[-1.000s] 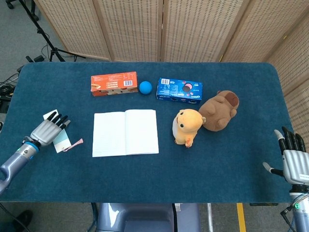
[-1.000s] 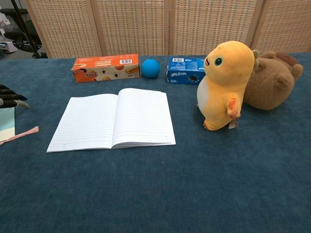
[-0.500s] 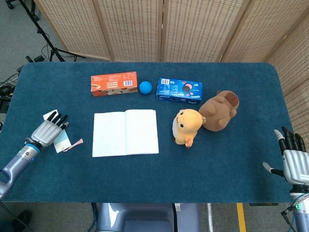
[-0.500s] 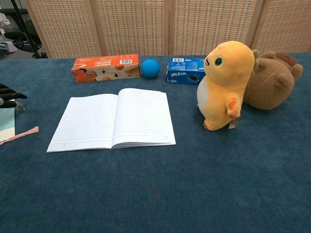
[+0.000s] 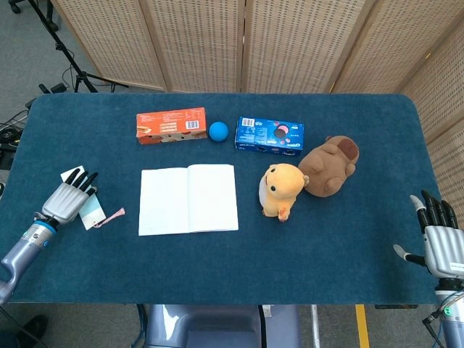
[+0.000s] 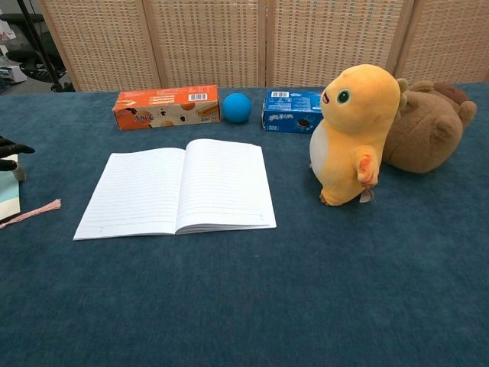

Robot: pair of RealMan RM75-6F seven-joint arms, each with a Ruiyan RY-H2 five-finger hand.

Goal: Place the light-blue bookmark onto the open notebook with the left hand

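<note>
The light-blue bookmark [image 5: 93,210] with a pink tassel [image 5: 110,217] lies on the blue table left of the open notebook [image 5: 188,199]. My left hand [image 5: 67,199] rests on the bookmark's left part with its fingers closing on it. In the chest view only its dark fingertips [image 6: 14,150] show at the left edge, on the bookmark [image 6: 8,197] and beside the notebook [image 6: 177,187]. My right hand [image 5: 439,235] stands open at the table's front right corner.
An orange snack box [image 5: 172,125], a blue ball [image 5: 218,131] and a blue cookie box [image 5: 269,135] line the back. A yellow plush [image 5: 280,189] and a brown plush [image 5: 328,165] sit right of the notebook.
My left hand has closed its fingers a little on the bookmark. The right hand has not moved.
</note>
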